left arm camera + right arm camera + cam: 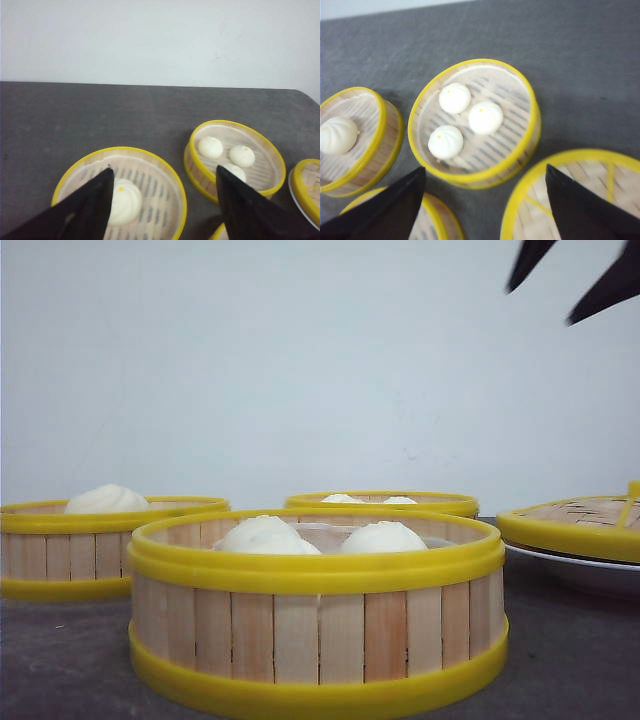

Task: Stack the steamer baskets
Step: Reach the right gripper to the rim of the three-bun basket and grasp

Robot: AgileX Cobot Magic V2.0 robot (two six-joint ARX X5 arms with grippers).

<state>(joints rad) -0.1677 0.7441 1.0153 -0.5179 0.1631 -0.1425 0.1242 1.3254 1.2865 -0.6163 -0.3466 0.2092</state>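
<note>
Table (100,110): dark grey, carries everything. Three steamer baskets, none stacked yet, all apart: near basket (318,610) front centre with two buns showing, left basket (100,540) with one bun, far basket (475,122) behind with three. Lid (580,523) sits on a white plate (580,570) at right. Left claw (162,205) hangs spread above the left basket, holding nothing. Right claw (485,210) also spread and empty, high above, probably between far basket and lid. Step looks like approach, before the first pick. Next: descend, jaws straddling one basket's wall.
</note>
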